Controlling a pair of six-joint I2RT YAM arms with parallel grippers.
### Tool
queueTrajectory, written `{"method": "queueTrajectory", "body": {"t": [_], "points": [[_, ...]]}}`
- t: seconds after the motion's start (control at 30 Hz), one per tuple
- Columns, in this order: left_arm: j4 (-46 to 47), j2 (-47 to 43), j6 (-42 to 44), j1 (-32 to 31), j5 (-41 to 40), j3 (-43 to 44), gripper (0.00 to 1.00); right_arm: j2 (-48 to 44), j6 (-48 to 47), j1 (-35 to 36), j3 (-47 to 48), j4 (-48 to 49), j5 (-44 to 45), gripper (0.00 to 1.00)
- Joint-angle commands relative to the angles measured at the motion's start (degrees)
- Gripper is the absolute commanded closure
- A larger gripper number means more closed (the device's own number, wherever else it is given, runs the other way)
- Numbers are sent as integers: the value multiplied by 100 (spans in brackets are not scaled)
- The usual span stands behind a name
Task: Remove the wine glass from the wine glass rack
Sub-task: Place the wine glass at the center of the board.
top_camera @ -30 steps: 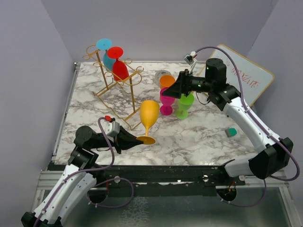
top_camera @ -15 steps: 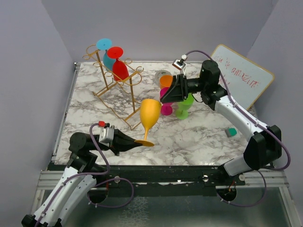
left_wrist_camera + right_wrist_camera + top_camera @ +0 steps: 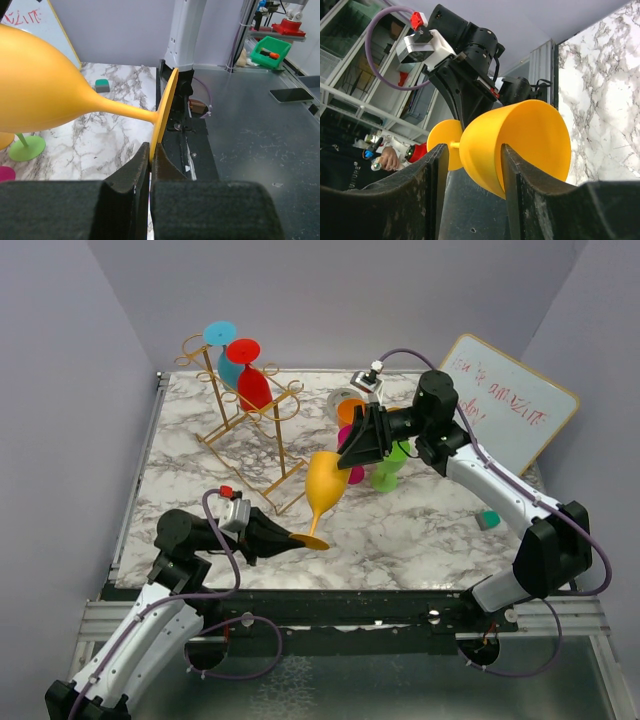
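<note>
Left wrist: left end effector (image 3: 150, 150) pinches yellow wine glass (image 3: 45, 95) by foot.

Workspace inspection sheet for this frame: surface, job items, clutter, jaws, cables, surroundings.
Surface: marble table, no spills seen.
Job's things: wine glass rack back left, with a blue glass and a red glass hanging upside down on it. The yellow wine glass is off the rack, tilted and lifted.
Clutter: orange glass, magenta glass, green glass, teal block.
Grippers: left gripper jaws pinch the yellow glass's foot. Right gripper jaws straddle its bowl, not clamped.
Cables: purple cables run along both arms, no snag seen.
Surroundings: whiteboard leaning at the right, grey walls.
</note>
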Motion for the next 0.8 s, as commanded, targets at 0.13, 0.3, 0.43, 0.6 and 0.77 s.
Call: {"method": "queueTrajectory", "body": {"t": [0.13,0.3,0.43,0.6,0.77], "points": [[118,96,-132,-4,42,130,100,3,-114,45,130,-93,-315,59],[118,2,-55,-4,35,65,100,-4,-52,77,126,12,-350,62],[118,-41,44,-4,11,55,100,-36,-29,143,103,61,-423,64],[118,50,101,-4,2,50,100,-133,336,209,85,534,-467,65],[118,63,142,-2,0,65,100,-135,352,247,65,580,-545,69]]}}
